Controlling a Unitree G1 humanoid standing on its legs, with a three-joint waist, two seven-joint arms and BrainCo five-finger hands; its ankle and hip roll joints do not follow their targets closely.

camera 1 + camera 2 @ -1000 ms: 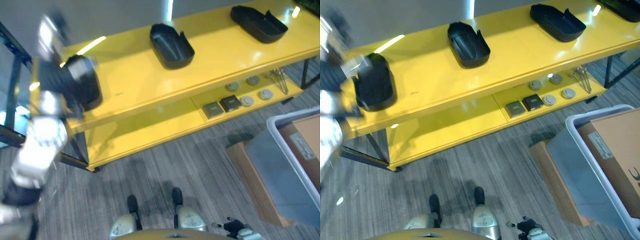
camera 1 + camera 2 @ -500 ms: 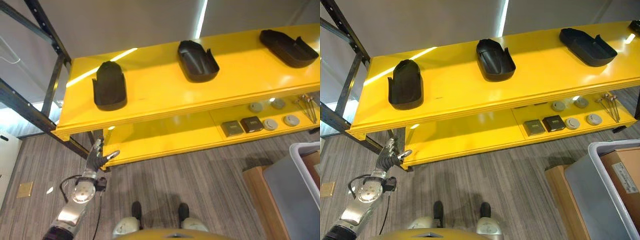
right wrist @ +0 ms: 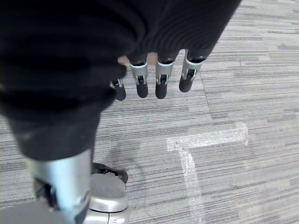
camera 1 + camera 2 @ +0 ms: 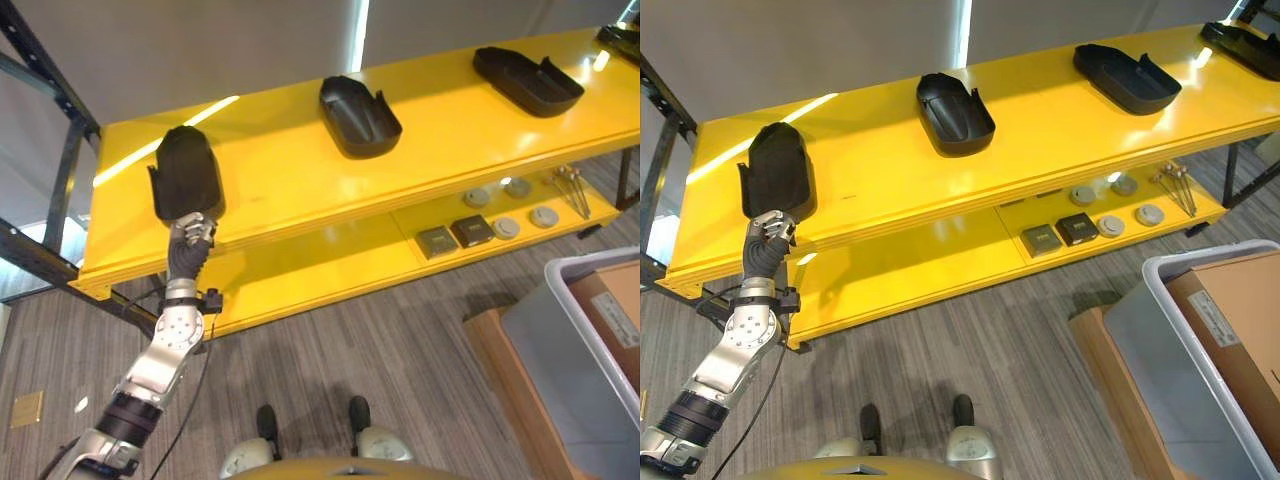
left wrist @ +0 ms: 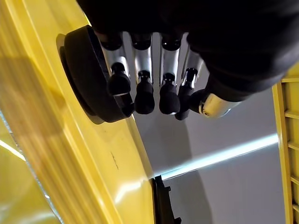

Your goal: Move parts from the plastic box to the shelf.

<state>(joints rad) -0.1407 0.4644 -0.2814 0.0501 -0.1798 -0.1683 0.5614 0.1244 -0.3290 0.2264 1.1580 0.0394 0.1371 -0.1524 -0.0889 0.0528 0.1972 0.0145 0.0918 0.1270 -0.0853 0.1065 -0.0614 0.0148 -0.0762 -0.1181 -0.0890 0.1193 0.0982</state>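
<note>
We've got our left hand (image 4: pixel 192 232) at the yellow shelf (image 4: pixel 300 180), fingers (image 5: pixel 140 88) loosely curled, touching the black part (image 4: pixel 185 185), right hand (image 3: pixel 154 79) relaxed.

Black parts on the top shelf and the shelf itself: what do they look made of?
Black parts: likely moulded plastic, matte to semi-gloss; thin walls, rounded tub shapes, soft highlights. The one by the left hand looks the same.
Shelf: glossy yellow coated boards, probably painted or laminated wood or metal; it mirrors the ceiling lights, and its front edge looks layered. Substrate can't be confirmed.
</note>
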